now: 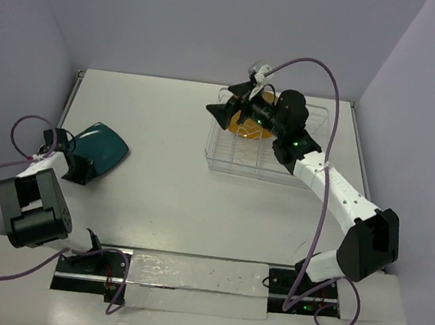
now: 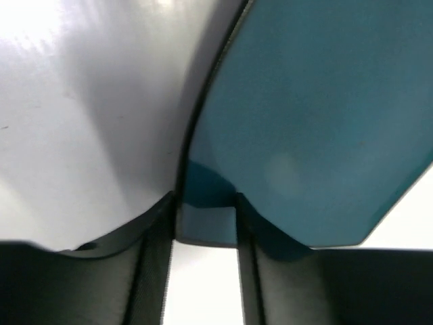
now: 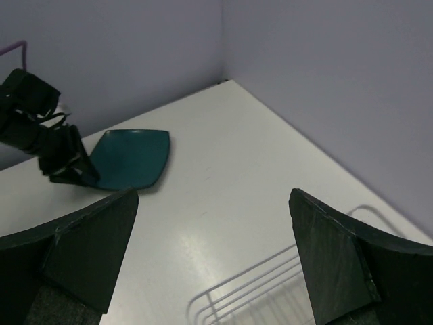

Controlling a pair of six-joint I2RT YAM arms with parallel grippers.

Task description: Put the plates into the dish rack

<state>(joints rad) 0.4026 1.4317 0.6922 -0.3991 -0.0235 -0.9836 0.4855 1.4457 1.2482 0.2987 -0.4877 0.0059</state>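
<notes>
The dark teal plate (image 1: 101, 147) lies at the left of the table, also in the right wrist view (image 3: 132, 156). My left gripper (image 1: 79, 164) is at its near-left edge. In the left wrist view the teal plate (image 2: 311, 122) has its rim filling the gap of the left gripper (image 2: 206, 206), both fingers closing around it. A yellow-orange plate (image 1: 250, 124) stands in the wire dish rack (image 1: 256, 173) at the back right. My right gripper (image 1: 233, 102) hovers over the rack's left end, wide open and holding nothing (image 3: 213, 196), with the dish rack wires (image 3: 250, 284) below it.
Walls close the table at the back and on both sides. A purple cable (image 1: 333, 106) loops above the rack behind the right arm. The left arm (image 3: 47, 145) shows in the right wrist view beside the teal plate.
</notes>
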